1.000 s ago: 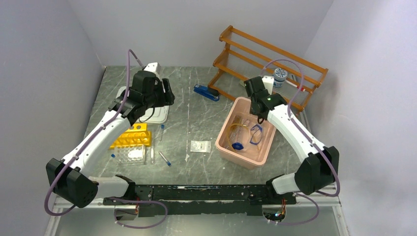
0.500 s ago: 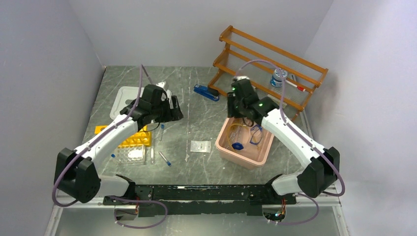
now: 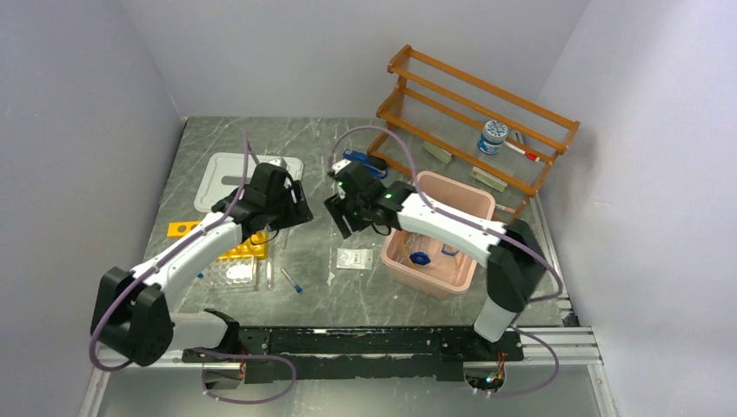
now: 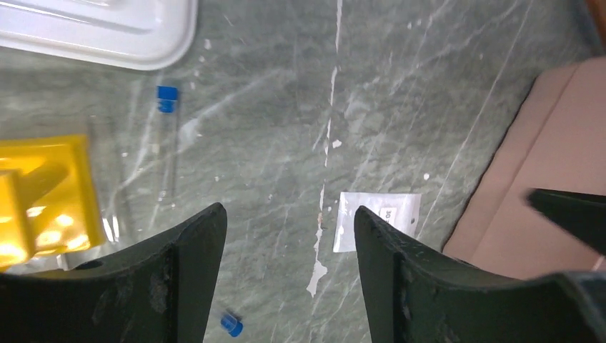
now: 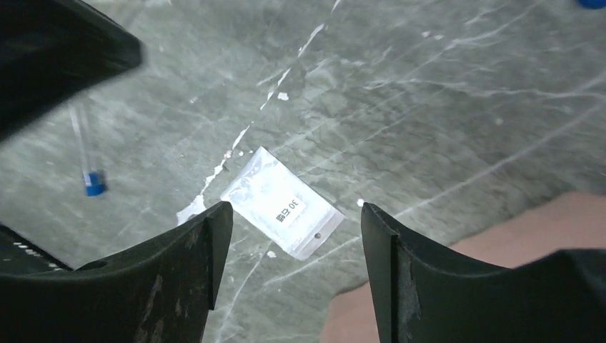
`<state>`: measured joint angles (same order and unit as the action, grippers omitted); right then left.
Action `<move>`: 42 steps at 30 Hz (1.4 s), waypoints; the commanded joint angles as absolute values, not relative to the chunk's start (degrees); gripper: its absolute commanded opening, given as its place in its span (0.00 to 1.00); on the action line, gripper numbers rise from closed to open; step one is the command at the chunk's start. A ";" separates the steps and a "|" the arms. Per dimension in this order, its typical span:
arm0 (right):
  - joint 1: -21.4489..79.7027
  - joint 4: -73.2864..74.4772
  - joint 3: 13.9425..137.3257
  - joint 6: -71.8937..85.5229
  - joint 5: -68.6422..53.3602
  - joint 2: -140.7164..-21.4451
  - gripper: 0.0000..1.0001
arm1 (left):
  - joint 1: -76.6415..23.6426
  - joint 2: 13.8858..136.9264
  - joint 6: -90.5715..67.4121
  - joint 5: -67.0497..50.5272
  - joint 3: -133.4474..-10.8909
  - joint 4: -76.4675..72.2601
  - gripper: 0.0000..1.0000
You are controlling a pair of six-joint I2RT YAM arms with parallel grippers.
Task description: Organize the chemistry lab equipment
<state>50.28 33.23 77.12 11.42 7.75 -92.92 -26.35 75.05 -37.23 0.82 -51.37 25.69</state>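
A white flat packet [image 3: 354, 258] lies on the table left of the pink bin [image 3: 469, 204]. It also shows in the left wrist view [image 4: 377, 218] and the right wrist view [image 5: 282, 202]. The bin holds blue-framed goggles [image 3: 448, 251] and a small blue cap [image 3: 420, 258]; yellow and clear tubing shows below my right arm. Blue-capped tubes lie loose on the table [image 3: 290, 280] [image 4: 166, 143] [image 5: 89, 153]. My left gripper [image 3: 294, 207] [image 4: 289, 214] is open and empty above the table. My right gripper [image 3: 343, 215] [image 5: 296, 211] is open and empty, above and just behind the packet.
A yellow rack [image 3: 236, 245] and a clear tube rack [image 3: 233, 274] stand at the left, with a white tray [image 3: 228, 174] behind them. A blue stapler [image 3: 362, 162] lies mid-back. A wooden shelf [image 3: 478, 104] at the back right holds a blue-capped bottle [image 3: 493, 136].
My right gripper swung left from over the pink bin to above the table by the packet. My left gripper moved from over the white tray toward the middle of the table.
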 commanded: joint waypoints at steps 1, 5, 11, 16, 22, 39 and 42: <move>51.06 35.72 79.84 7.45 3.28 -100.60 0.70 | -26.02 68.11 -41.25 11.53 -52.20 27.87 0.71; 51.06 39.12 83.40 6.50 2.65 -108.22 0.71 | -26.02 63.93 -41.77 14.87 -52.20 29.03 0.71; 51.06 40.02 85.38 3.35 -0.37 -115.52 0.68 | -25.93 64.13 -40.82 13.10 -52.51 29.17 0.71; 51.06 40.75 86.84 -1.44 -5.02 -119.32 0.61 | -25.91 65.12 -40.34 11.19 -52.59 28.70 0.71; 51.02 43.16 86.70 -2.84 -5.08 -123.12 0.42 | -25.93 64.96 -39.69 12.21 -52.96 29.40 0.71; 50.35 38.10 90.22 5.48 -4.18 -115.91 0.00 | -25.93 64.37 -39.75 13.29 -53.24 29.77 0.71; 49.10 37.53 93.07 8.77 -3.10 -111.37 0.00 | -25.93 63.71 -39.77 14.28 -53.12 29.71 0.71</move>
<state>50.43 39.99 88.31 3.57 -3.46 -118.85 -26.35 65.12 -40.27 12.34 -51.37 29.15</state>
